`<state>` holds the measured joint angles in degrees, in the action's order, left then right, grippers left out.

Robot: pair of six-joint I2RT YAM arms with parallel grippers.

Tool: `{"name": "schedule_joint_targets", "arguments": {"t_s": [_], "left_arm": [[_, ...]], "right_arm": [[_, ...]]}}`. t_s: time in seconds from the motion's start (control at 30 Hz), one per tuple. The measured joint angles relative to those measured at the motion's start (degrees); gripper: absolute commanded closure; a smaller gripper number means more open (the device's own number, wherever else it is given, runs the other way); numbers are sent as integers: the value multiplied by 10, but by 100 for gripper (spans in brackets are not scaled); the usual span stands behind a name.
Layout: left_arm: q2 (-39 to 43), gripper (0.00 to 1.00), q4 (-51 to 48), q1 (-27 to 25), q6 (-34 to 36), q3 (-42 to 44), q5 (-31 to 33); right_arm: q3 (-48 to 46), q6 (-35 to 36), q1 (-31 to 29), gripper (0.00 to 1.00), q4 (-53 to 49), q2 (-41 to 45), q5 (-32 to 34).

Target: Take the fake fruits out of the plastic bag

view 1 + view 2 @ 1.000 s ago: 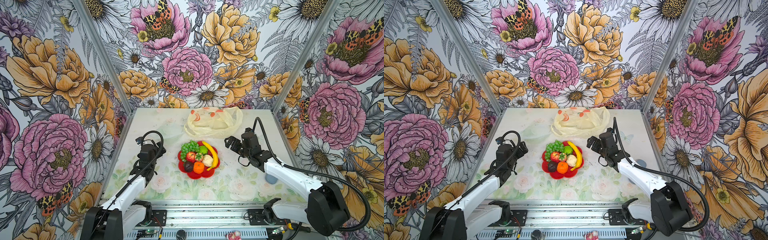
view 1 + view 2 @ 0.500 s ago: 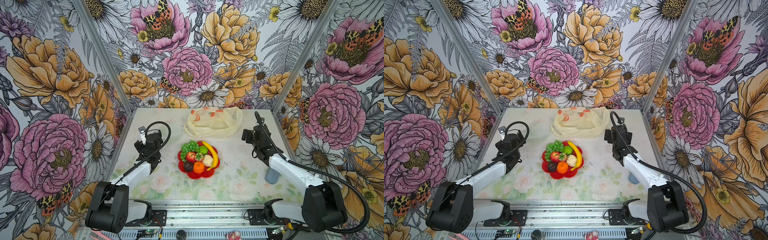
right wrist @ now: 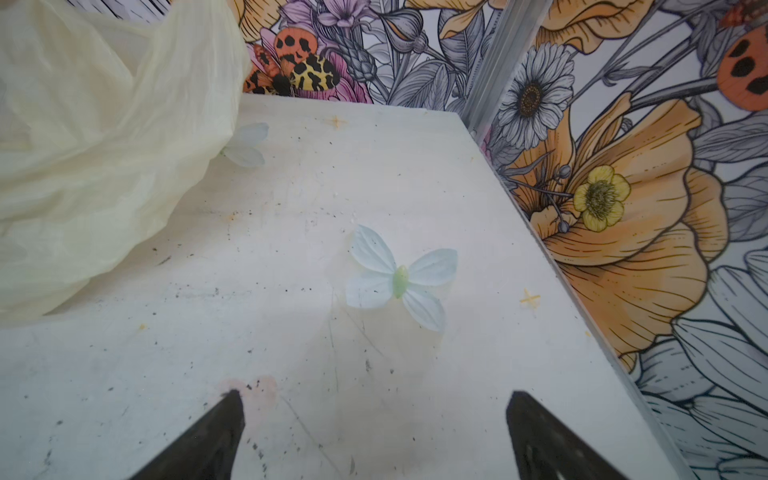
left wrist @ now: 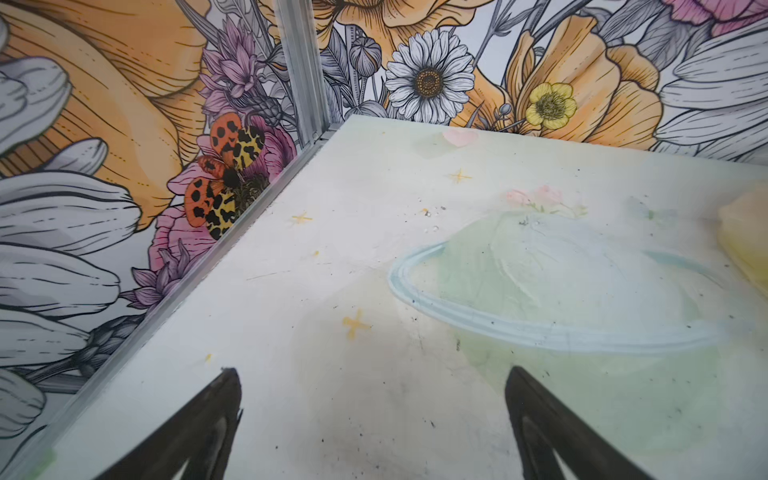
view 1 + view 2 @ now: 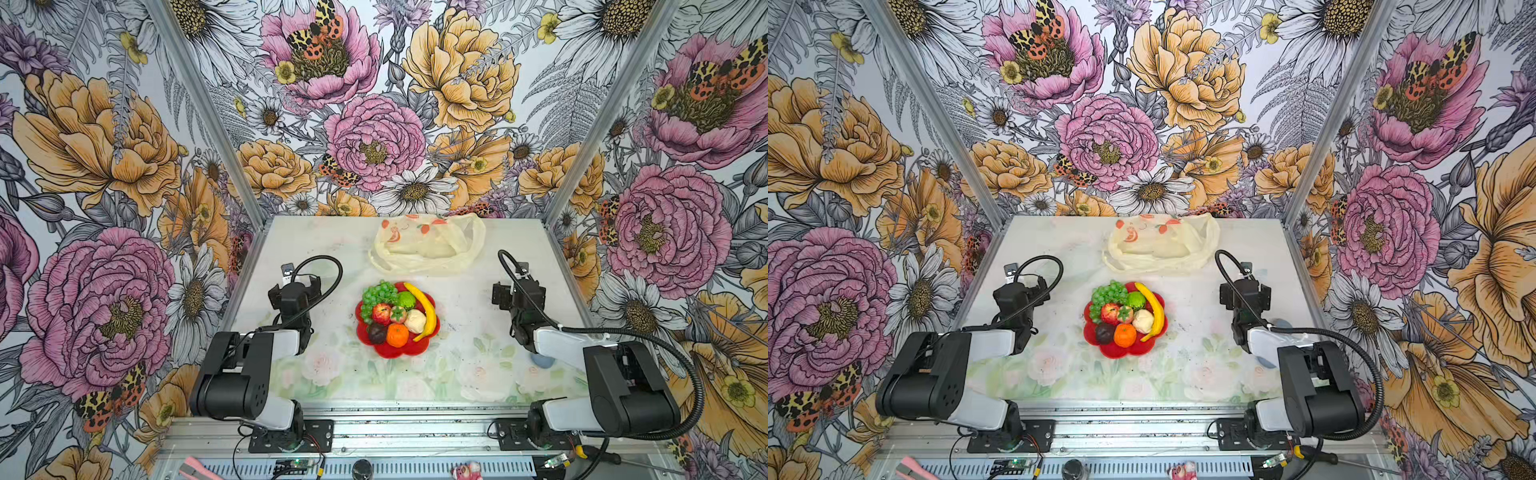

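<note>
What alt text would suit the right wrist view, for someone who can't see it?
An open, empty claw points across a scuffed white table printed with a pale butterfly. A crumpled pale-yellow bag lies ahead, near the flowered walls.

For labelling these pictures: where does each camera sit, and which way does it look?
Top views: high at the front, looking down on table, fruits, bag; left arm, right arm show.
Left wrist: on left arm, facing far left corner; open left claw shows.
Right wrist: on right arm, facing far right corner; open right claw shows.
Shared: bag, in top and right wrist views.
</note>
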<state>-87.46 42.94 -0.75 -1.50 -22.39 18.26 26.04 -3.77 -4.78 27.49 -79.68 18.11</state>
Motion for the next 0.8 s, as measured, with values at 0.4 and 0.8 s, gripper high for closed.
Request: {"name": "schedule_joint_targets", "arguments": {"t_s": [0.4, 0.8], "left_arm": [[-15, 1, 80, 2, 7, 14, -62], [-15, 1, 92, 2, 7, 14, -64]], "right_arm": [[-51, -9, 56, 1, 189, -82, -85], [-51, -17, 52, 1, 213, -82, -56]]}}
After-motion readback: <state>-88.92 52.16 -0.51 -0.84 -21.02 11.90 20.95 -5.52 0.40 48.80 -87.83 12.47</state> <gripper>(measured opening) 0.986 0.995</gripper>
